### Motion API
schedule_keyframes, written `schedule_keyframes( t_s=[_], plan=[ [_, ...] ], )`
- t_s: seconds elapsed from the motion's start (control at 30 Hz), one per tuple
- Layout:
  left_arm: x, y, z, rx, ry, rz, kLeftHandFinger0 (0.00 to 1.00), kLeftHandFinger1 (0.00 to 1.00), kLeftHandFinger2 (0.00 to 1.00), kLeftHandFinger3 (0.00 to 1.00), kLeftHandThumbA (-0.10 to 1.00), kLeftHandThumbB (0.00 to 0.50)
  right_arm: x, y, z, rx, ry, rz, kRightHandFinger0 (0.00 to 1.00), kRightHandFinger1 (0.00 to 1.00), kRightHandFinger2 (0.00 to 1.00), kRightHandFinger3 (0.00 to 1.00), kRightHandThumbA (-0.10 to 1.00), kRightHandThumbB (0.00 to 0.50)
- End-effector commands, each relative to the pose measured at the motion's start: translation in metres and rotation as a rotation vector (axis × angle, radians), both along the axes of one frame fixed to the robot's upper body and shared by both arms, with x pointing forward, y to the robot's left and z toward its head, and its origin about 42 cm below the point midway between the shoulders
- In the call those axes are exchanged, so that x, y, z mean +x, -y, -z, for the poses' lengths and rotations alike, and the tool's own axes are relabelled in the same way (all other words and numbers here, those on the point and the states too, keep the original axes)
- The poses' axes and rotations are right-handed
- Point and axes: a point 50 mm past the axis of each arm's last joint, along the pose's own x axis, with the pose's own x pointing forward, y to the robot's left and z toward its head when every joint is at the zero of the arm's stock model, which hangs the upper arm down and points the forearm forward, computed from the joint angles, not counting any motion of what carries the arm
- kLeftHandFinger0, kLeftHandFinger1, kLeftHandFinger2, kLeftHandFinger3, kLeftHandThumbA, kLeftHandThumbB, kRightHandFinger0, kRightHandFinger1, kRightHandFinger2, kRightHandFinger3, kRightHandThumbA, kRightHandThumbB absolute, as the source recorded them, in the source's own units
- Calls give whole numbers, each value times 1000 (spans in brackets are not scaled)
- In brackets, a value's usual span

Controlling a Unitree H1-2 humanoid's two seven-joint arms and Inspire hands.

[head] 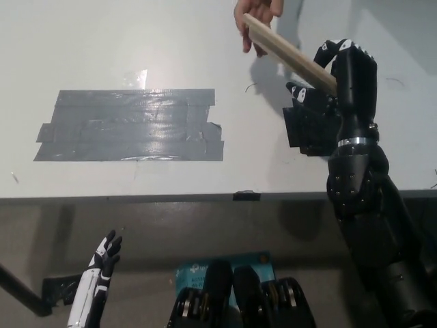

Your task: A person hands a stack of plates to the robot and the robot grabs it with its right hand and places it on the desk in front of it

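Around plates, right hand's fingers

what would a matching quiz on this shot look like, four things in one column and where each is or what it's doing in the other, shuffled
Things:
1. stack of plates
2. left robot hand
3. person's hand
4. grey tape patch

Places or states:
A. lying flat on the desk, left of centre
B. tilted above the desk, its lower end gripped by the right robot hand
C. at the top edge of the picture, open beside the upper end of the stack
D. lower left, below the desk edge, open and holding nothing

Pairs: 1-B, 2-D, 3-C, 4-A
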Motion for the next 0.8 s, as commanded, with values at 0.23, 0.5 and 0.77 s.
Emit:
schedule_keyframes(
  t_s=[0.23, 0.5, 0.77],
  plan=[
    [7, -2, -11, 8, 51, 13, 1000, 1000, 1000, 1000, 1000, 240, -8, 14, -59, 72, 318, -60, 0, 2, 178, 158, 854, 29],
    [11, -2, -15, 15, 52, 21, 1000, 1000, 1000, 1000, 1000, 238, -17, 42, -112, -134, 462, 22, 4, 0, 195, 0, 970, 52],
    [13, -5, -17, 26, 52, 32, 1000, 1000, 1000, 1000, 1000, 217, -7, 64, -116, -423, 508, 63, 0, 0, 22, 15, 824, 31]
  ],
)
